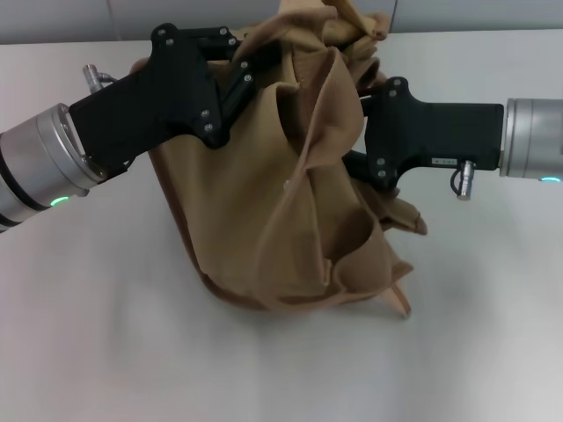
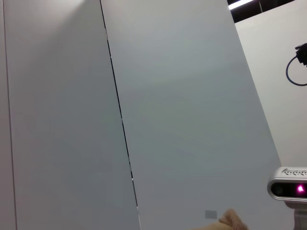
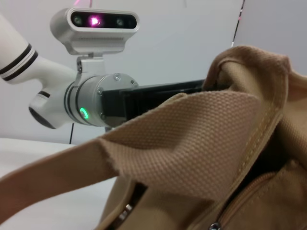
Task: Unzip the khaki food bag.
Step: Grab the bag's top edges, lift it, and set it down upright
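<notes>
Between both claws we find the khaki food bag, crumpled woven canvas slumped on the white tabletop. The head view buries the left claw and right claw in folds; we cannot tell their spread. Only the right wrist view shows the bag's zipper. The left wrist view shows wall panels.

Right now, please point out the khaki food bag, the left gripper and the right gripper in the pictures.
khaki food bag (image 1: 237, 211): head view, on its broad tan side panel.
left gripper (image 1: 251, 66): head view, at its black fingers against the bag's upper edge.
right gripper (image 1: 365, 132): head view, where its black body meets the bag's folds.
</notes>
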Action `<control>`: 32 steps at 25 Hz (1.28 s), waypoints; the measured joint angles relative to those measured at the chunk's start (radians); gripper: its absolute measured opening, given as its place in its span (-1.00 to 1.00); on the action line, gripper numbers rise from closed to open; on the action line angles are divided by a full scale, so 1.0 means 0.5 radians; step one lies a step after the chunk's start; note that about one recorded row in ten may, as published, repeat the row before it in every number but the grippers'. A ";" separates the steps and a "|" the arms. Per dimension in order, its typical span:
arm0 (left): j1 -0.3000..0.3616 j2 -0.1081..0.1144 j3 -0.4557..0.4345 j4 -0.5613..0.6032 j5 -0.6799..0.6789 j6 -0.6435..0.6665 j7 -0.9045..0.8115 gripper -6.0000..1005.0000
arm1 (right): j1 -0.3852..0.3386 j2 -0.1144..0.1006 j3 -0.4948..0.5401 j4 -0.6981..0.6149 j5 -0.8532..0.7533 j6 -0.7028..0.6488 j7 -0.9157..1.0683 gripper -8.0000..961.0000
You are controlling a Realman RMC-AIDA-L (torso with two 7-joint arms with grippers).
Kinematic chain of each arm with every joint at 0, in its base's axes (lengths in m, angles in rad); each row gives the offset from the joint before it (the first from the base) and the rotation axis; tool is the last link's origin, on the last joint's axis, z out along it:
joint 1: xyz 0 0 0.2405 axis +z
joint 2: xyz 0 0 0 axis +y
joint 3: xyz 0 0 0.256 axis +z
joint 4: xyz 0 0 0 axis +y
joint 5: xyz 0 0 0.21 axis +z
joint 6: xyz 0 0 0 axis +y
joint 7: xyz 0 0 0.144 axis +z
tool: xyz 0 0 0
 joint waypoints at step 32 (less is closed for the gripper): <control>0.006 -0.003 -0.017 -0.003 -0.058 -0.029 -0.009 -0.75 | -0.316 -0.015 0.274 -0.034 -0.171 -0.354 -0.003 -0.98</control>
